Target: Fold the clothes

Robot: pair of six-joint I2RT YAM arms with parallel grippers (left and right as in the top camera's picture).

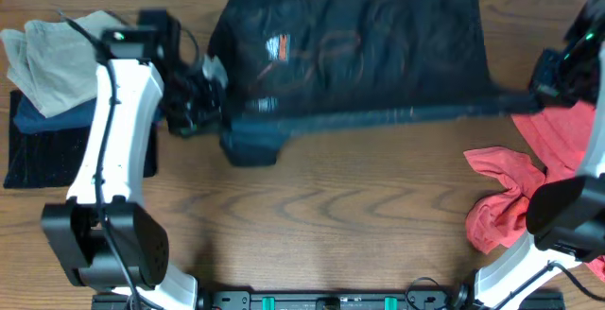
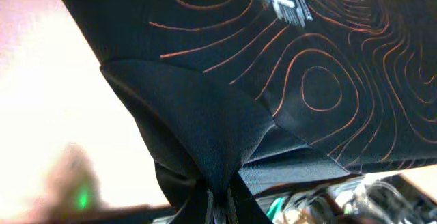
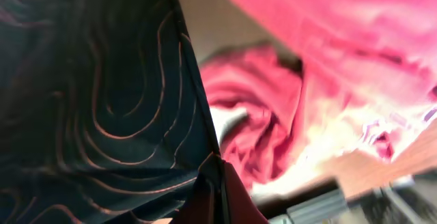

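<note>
Black jersey (image 1: 378,45) is held up stretched over the far part of the table (image 1: 331,234), running from left of centre almost to the right edge; its near hem is pulling into a taut straight line between the two arms; a sleeve-like flap is drooping at its near-left corner; fabric is looking smooth and slightly shiny, thin orange contour lines looping over it, small orange logo and white lettering showing on the chest; left gripper (image 1: 203,88) is sitting at the jersey's left side, jaws closed tight and pinching a bunched fold of the black cloth, which is fanning out from the pinch in the left wrist view; right gripper (image 1: 546,88) is sitting near the right edge, jaws likewise clamped on the jersey's right end, black fabric gathering into the pinch in the right wrist view; bare wood grain is filling the near-centre of the table, giving wide room for moving; coral-red garments (image 1: 506,192) are lying crumpled at the right edge, just nearward of the right gripper, soft and wrinkled; whether they are touching the jersey, cannot tell; beige garment (image 1: 47,60) and navy garment (image 1: 38,149) are sitting folded at the left edge, the left arm's white link standing just beside them
</note>
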